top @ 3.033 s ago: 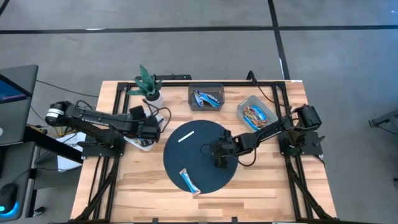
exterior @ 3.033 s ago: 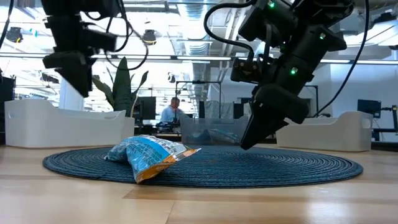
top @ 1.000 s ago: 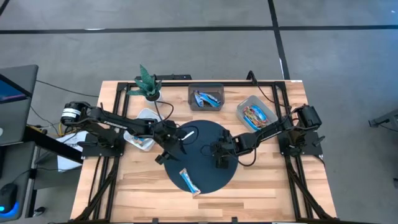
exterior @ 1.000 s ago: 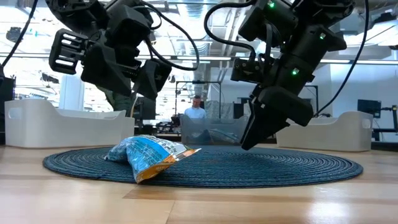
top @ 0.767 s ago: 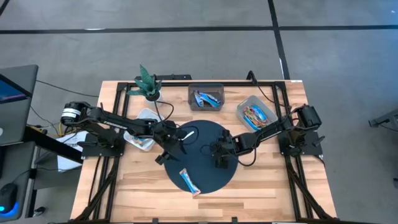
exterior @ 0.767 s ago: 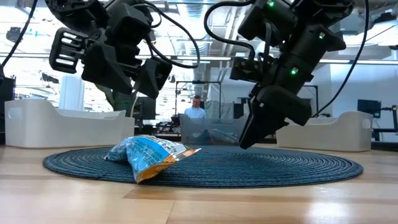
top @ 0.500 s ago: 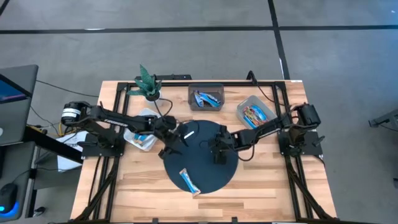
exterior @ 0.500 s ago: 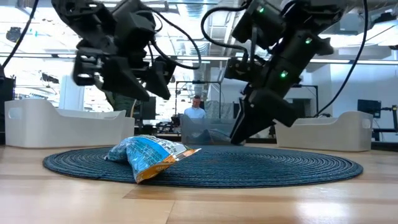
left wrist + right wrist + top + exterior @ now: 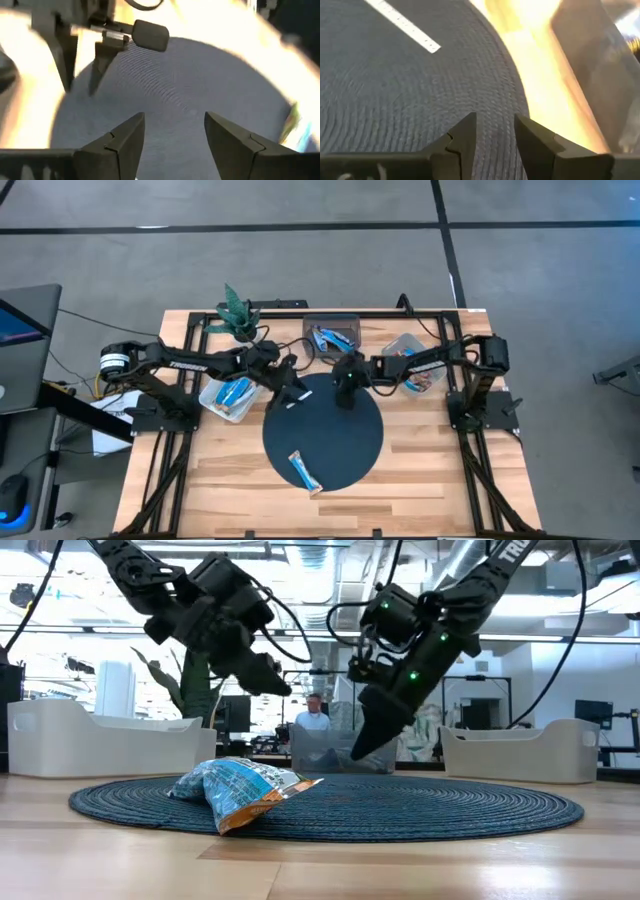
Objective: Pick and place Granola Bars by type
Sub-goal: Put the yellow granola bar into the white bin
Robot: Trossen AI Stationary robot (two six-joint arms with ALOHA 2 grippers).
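Note:
One blue granola bar (image 9: 305, 472) lies flat on the near part of the round dark mat (image 9: 350, 440); in the low view the blue bar (image 9: 245, 792) sits on the mat's left part. My left gripper (image 9: 292, 388) hovers open over the mat's far-left rim, seen also as left gripper (image 9: 174, 125). My right gripper (image 9: 345, 395) hovers open over the mat's far edge, and in its own view the right gripper (image 9: 495, 125) shows only bare mat between its fingers. Both are far from the bar.
A thin white stick (image 9: 298, 402) lies on the mat near the left gripper. A dark bin (image 9: 330, 317) with blue bars and a clear bin (image 9: 425, 343) with multicoloured bars stand at the far edge. A left bin (image 9: 212, 405) and a plant (image 9: 237, 315) stand nearby.
Both grippers have moved. The left one went from the mat's left side to its far-left rim. The right one went from the mat's middle right to its far edge, shifting left. The blue bar has stayed where it was.

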